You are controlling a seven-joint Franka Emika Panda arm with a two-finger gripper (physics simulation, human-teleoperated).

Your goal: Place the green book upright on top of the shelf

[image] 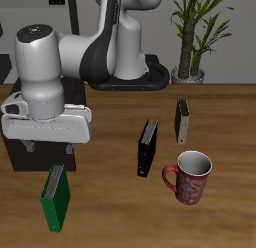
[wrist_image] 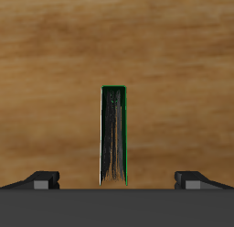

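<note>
The green book (image: 56, 198) is a thin, bright-green hardcover standing upright on the table, on one edge, nearer the table's front edge. It sits directly beneath the jaws, centred between them and apart from both. From the wrist view, the green book (wrist_image: 113, 135) shows as a narrow strip: green covers on either side of a streaky grey-brown edge of pages.

The shelf (image: 22, 153) is a dark brown-black boxy cabinet just behind the book, largely hidden. Only part of its dark side shows, below and behind the jaws.
</note>
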